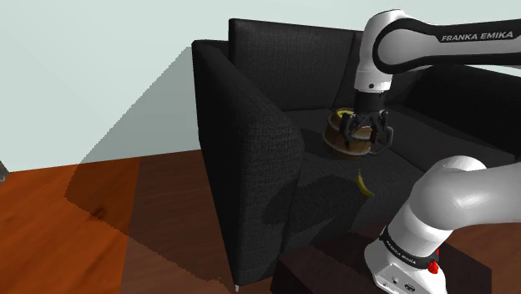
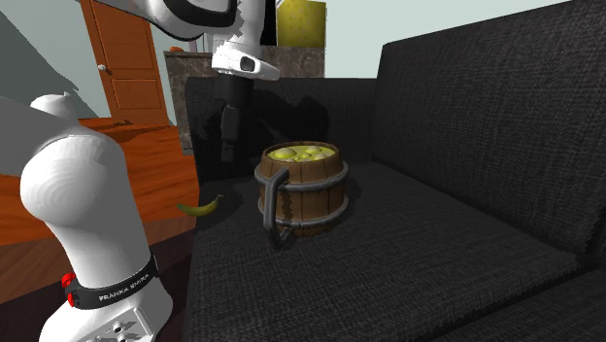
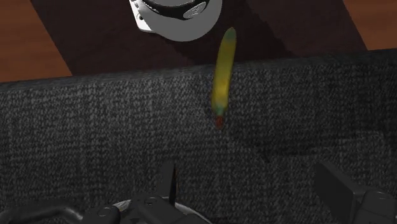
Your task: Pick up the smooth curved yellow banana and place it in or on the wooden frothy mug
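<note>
pickup's not done yet imo: claw (image 3: 254, 191) hangs spread and empty by the mug (image 2: 301, 189), banana (image 3: 224, 76) lies near the sofa (image 1: 250, 125) seat's front edge, so next it should swing over, line up and drop onto it

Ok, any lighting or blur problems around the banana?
Shoulder view: the black fabric sofa casts a jagged-edged shadow across wall and floor, yet the small curved yellow banana reads clearly. Wrist view: the banana looks smeared lengthwise. Second exterior view: dim overall.
</note>
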`<action>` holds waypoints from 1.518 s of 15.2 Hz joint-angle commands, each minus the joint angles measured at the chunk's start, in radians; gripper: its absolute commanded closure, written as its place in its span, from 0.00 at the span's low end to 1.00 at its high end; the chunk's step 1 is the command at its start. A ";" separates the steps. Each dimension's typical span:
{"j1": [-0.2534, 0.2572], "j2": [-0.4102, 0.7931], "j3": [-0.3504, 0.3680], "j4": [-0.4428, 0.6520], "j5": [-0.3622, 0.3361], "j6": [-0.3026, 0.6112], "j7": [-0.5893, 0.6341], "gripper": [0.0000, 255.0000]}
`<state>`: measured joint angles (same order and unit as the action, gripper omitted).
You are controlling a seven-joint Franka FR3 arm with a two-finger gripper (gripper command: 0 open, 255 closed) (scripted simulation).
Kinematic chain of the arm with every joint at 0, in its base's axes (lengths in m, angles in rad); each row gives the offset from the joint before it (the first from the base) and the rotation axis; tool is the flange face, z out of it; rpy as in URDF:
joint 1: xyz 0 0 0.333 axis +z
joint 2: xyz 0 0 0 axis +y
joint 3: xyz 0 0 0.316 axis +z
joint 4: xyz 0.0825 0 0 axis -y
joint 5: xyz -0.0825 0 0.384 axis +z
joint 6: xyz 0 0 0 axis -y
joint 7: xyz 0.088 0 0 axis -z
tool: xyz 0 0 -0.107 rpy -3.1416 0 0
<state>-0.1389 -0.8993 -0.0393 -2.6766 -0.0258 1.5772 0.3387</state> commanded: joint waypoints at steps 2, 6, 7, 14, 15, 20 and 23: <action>-0.024 -0.032 0.009 -0.087 0.031 -0.003 0.071 0.00; -0.050 -0.092 0.023 -0.193 0.074 -0.022 0.154 0.00; -0.050 -0.097 0.024 -0.208 0.075 -0.012 0.154 0.00; -0.046 -0.128 0.029 -0.306 0.081 0.055 0.155 0.00; -0.046 -0.128 0.029 -0.306 0.081 0.055 0.155 0.00; -0.046 -0.128 0.029 -0.306 0.081 0.055 0.155 0.00; -0.046 -0.128 0.029 -0.306 0.081 0.055 0.155 1.00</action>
<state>-0.1852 -1.0273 -0.0103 -2.9827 0.0548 1.6323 0.4936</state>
